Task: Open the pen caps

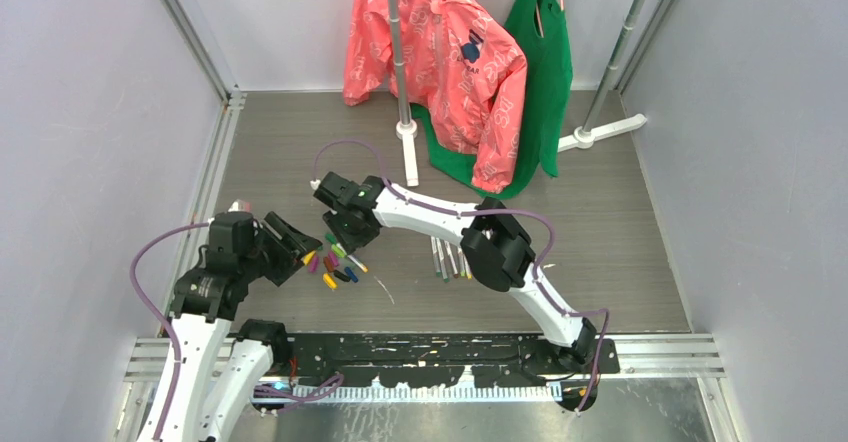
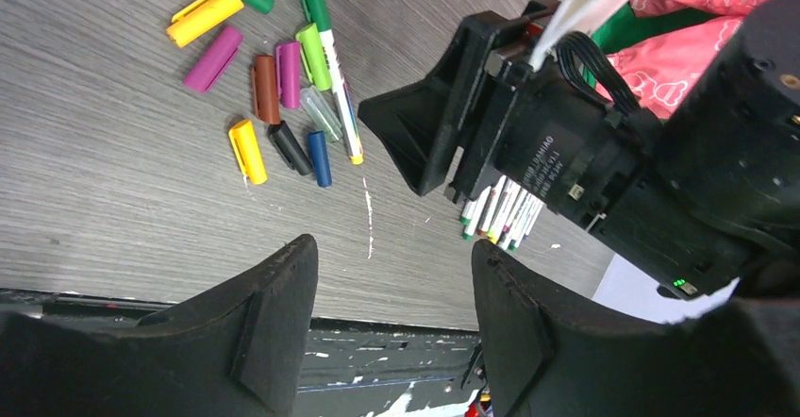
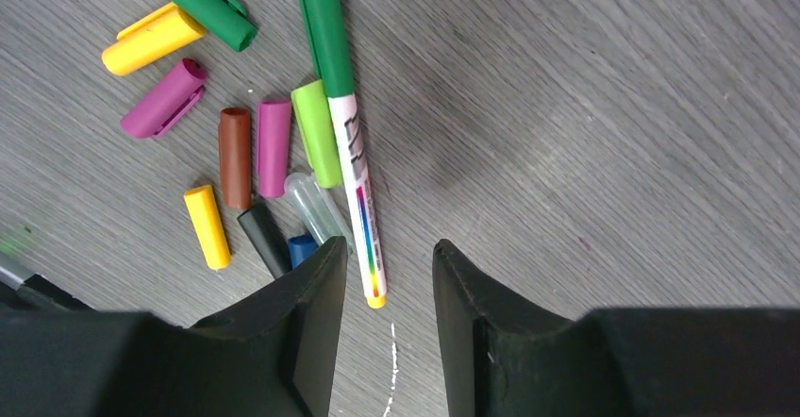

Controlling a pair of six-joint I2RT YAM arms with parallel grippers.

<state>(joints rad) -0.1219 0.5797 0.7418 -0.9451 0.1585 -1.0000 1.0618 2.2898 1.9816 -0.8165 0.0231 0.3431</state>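
Note:
Several loose pen caps (image 1: 330,264) in yellow, green, purple, brown, black and blue lie clustered on the grey table; they also show in the left wrist view (image 2: 267,87) and the right wrist view (image 3: 235,143). One pen (image 3: 357,186) with a white barrel and its green cap (image 3: 327,30) on lies beside them. My right gripper (image 3: 390,244) is open and empty, hovering just above that pen's yellow end. My left gripper (image 2: 394,247) is open and empty, left of the caps (image 1: 297,247). A row of uncapped pens (image 1: 449,259) lies to the right.
A pink jacket (image 1: 450,62) and a green garment (image 1: 548,72) hang on a rack at the back, with its white feet (image 1: 406,134) on the table. A black rail (image 1: 430,350) runs along the near edge. Side walls enclose the table.

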